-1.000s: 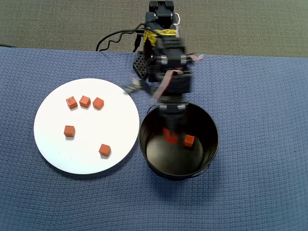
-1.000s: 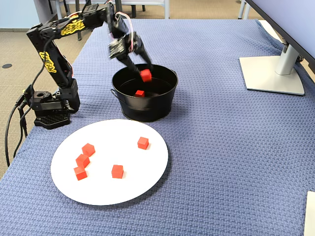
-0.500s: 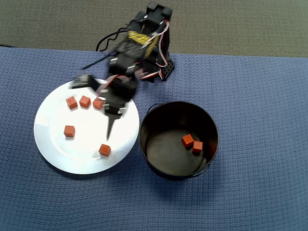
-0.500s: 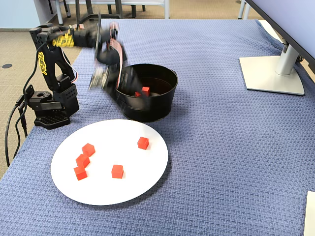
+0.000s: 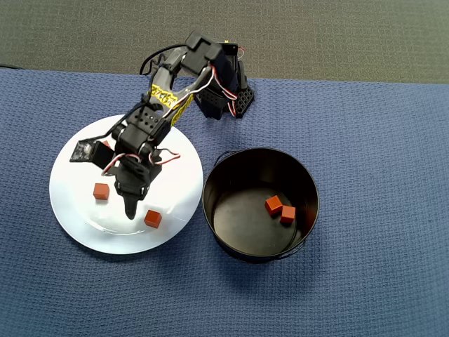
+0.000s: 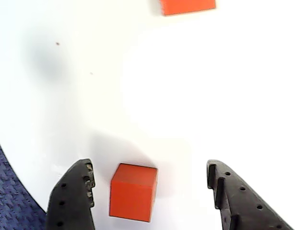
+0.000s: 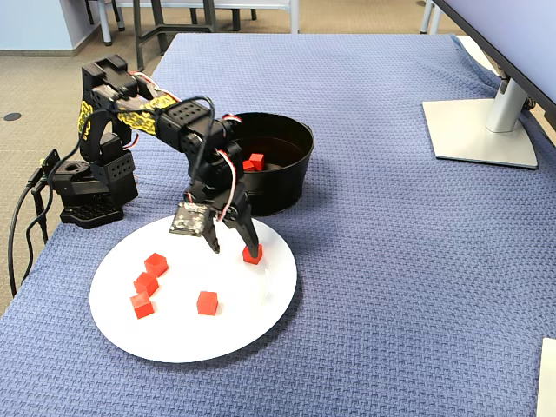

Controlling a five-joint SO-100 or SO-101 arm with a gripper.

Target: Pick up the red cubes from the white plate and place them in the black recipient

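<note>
Tool (image 6: 148, 191) moved from black recipient (image 5: 260, 203) to white plate (image 5: 77, 210); released, jaws straddling one red cube (image 6: 133, 191), lower centre of wrist view. Two cubes (image 5: 280, 209) now in recipient.

- blue woven cloth (image 7: 417, 261) covers the surface; also seen in overhead view (image 5: 379, 281) and at lower left corner of wrist view (image 6: 9, 191)
- monitor stand, grey flat base (image 7: 478, 130) with a post, right side of fixed view, resting on the cloth
- grey carpet strip (image 5: 337, 35) along the top of the overhead view
- beige floor (image 7: 35, 87) left of the surface in fixed view
- dark chair or table legs (image 7: 156, 22) at top left, fixed view
</note>
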